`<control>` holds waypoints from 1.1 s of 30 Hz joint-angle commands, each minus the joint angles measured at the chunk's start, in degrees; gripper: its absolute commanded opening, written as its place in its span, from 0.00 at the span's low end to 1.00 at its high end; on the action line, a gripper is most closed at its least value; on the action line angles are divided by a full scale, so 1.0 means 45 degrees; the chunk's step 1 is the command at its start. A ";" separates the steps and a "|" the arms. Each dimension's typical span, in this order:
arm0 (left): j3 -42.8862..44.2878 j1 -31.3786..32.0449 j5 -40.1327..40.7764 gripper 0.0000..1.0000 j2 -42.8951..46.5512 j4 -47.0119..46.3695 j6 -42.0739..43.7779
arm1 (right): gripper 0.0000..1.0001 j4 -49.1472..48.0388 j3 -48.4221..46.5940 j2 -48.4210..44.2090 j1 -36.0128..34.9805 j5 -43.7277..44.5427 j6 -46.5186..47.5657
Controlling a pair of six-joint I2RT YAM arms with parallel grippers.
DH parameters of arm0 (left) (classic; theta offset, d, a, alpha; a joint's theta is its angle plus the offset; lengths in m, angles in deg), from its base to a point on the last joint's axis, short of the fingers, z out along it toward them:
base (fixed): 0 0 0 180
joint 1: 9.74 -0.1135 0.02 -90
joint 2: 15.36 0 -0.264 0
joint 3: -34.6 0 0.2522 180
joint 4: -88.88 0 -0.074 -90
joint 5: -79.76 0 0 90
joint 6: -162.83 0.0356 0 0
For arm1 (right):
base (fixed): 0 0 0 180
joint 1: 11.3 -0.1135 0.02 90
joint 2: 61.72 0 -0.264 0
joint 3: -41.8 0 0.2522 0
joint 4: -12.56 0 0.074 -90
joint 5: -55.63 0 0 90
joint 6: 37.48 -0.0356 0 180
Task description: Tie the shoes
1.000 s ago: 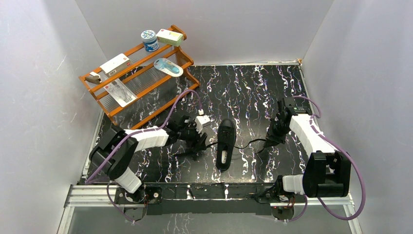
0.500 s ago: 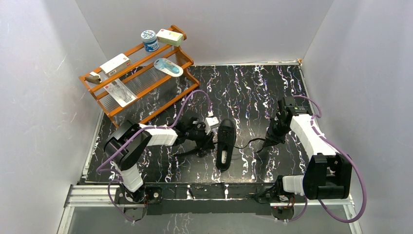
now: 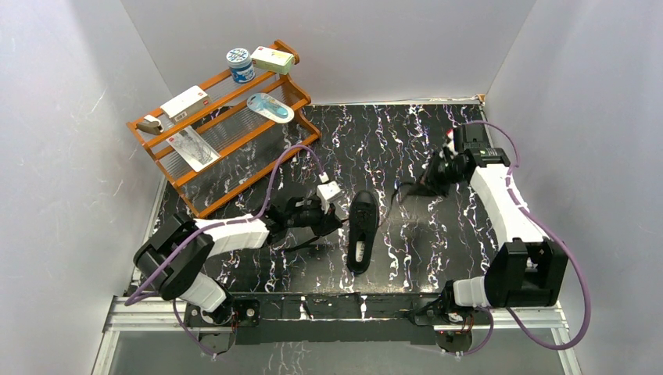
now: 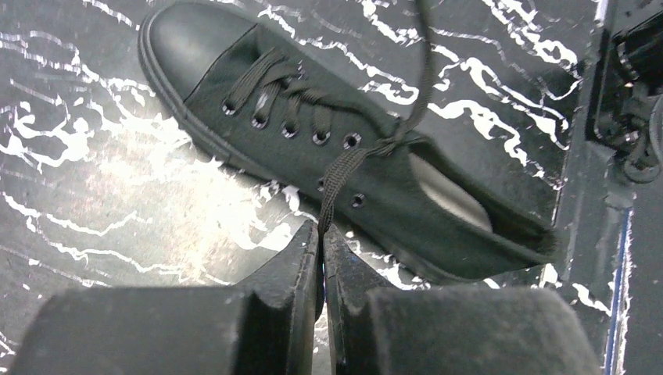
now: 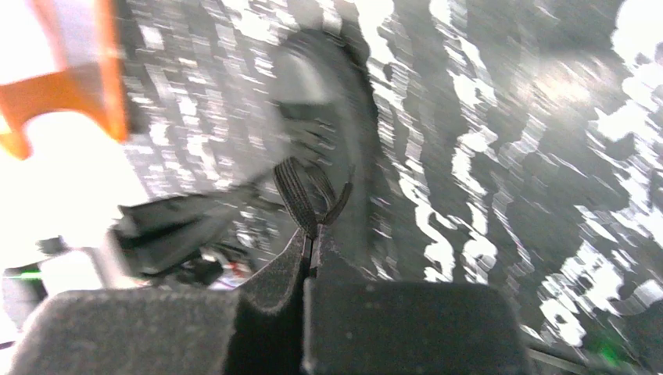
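The black sneaker [image 3: 361,231] lies mid-table, toe toward the back. In the left wrist view the shoe [image 4: 258,117] sits upright on its sole, and one thin black lace [image 4: 336,176] runs from the upper eyelets down into my left gripper [image 4: 321,234], which is shut on it. A second lace [image 4: 422,70] leads up out of that view. My left gripper [image 3: 335,222] sits just left of the shoe. My right gripper [image 3: 422,186] hangs raised to the back right of the shoe. Its blurred wrist view shows the gripper [image 5: 311,238] shut on a fold of lace [image 5: 301,195].
An orange wooden rack [image 3: 227,117] stands at the back left with a blue-lidded jar [image 3: 239,64], boxes and packets on it. White walls close in both sides and the back. The arm bases sit along the near rail [image 3: 336,308].
My left gripper has shut on the lace beside the shoe. My right arm has swung up and toward the back right, carrying its lace away from the shoe.
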 commanded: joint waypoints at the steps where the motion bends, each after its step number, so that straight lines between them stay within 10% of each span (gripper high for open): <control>1: -0.0496 0.0516 0.0645 0.05 0.0582 -0.2057 -0.0290 | 0.00 -0.5445 -0.0299 0.0879 -0.0362 -0.4945 -0.3525; 5: -0.0748 0.0580 0.0717 0.04 0.0291 -0.3057 -0.0291 | 0.00 -0.9300 0.0180 0.2037 -0.2045 -0.5407 -0.7272; 13: -0.1421 0.1053 0.0790 0.00 0.0350 -0.4236 -0.0180 | 0.00 -0.9651 -0.1558 0.4977 -0.4790 -0.3936 -0.8524; 33: -0.1766 0.1523 0.0565 0.00 -0.0593 -0.5719 0.3273 | 0.00 -0.2038 -0.4249 0.9555 -0.7244 -0.6828 -0.0894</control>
